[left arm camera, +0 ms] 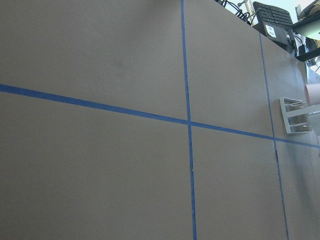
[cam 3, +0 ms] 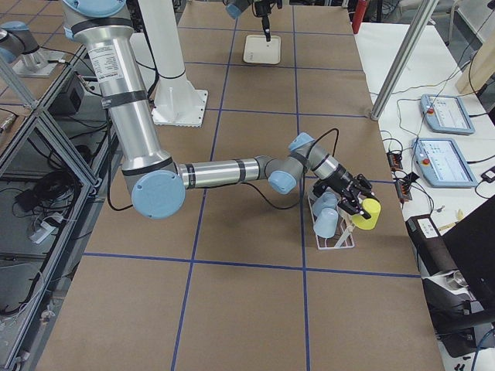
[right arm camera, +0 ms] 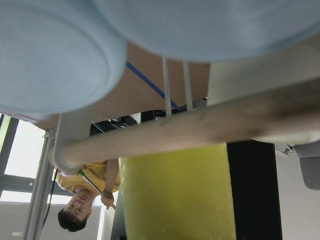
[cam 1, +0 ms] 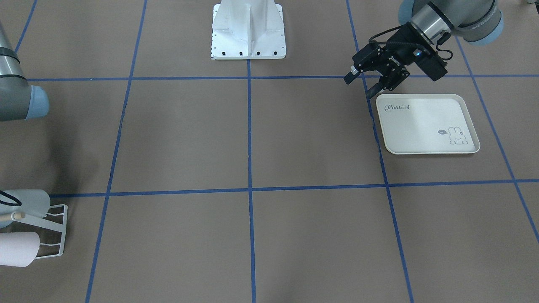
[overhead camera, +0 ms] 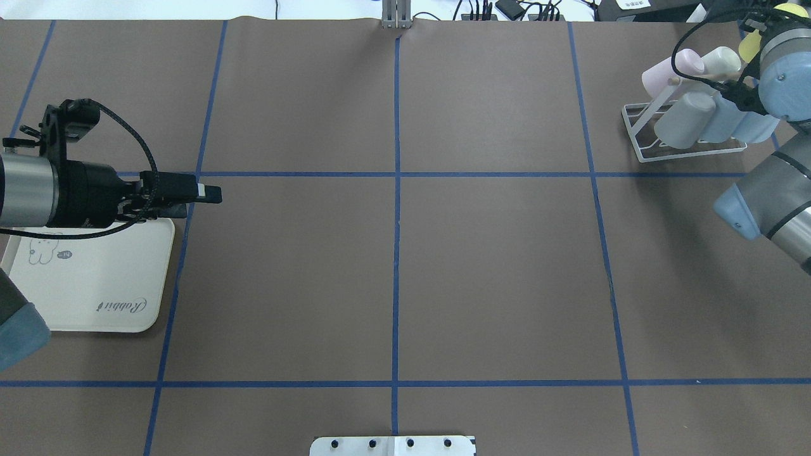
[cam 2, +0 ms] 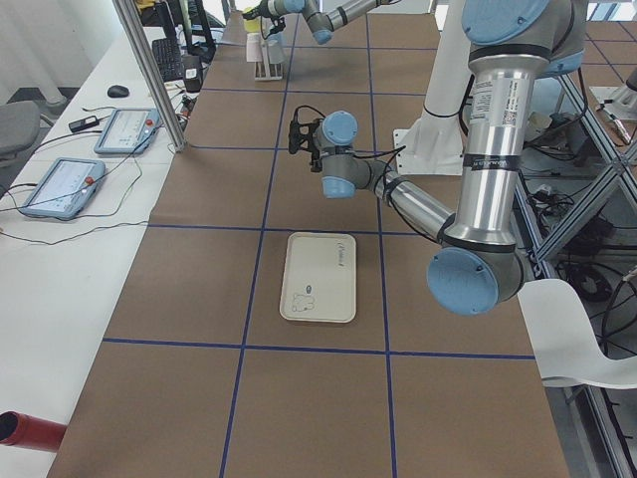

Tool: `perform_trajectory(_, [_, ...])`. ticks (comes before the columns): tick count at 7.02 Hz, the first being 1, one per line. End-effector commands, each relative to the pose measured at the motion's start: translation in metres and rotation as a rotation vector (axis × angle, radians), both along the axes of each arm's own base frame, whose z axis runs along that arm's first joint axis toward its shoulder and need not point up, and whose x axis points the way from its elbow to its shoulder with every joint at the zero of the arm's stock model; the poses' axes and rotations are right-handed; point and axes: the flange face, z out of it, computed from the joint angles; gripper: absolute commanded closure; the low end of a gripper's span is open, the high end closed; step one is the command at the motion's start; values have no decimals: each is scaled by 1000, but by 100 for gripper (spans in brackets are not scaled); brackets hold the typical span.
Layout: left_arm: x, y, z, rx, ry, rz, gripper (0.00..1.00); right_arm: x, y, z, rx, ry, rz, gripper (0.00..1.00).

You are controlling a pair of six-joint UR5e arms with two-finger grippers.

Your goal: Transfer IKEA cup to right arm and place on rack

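The yellow cup (cam 3: 365, 214) sits at the outer end of the white wire rack (cam 3: 338, 239), right at my right gripper (cam 3: 354, 202). The right wrist view shows the yellow cup (right arm camera: 177, 195) close below the rack's wooden peg (right arm camera: 200, 130). The right gripper's jaws hold it. In the overhead view the rack (overhead camera: 638, 136) is at the far right, with a sliver of the yellow cup (overhead camera: 751, 42) showing. My left gripper (cam 1: 363, 84) is open and empty, hovering by the tray's corner; it also shows in the overhead view (overhead camera: 212, 194).
Pink (overhead camera: 671, 69), cream (overhead camera: 721, 60), grey (overhead camera: 684, 120) and light blue (overhead camera: 728, 123) cups hang on the rack. A cream rabbit-print tray (cam 1: 425, 126) lies empty under the left arm. The robot's white base (cam 1: 248, 29) stands at the table's near edge.
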Motion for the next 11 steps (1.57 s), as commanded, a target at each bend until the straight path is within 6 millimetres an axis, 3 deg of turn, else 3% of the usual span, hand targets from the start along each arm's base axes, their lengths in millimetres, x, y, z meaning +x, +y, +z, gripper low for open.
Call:
perform_trajectory(1, [0, 0, 0, 0, 0, 1, 0, -9, 0, 0, 4, 10, -3, 100])
perform_trajectory(9, [0, 1, -3, 1, 6, 4, 0, -14, 4, 2, 13, 20, 1, 100])
perform_trajectory(11, [0, 1, -3, 1, 6, 4, 0, -12, 4, 2, 19, 27, 17, 81])
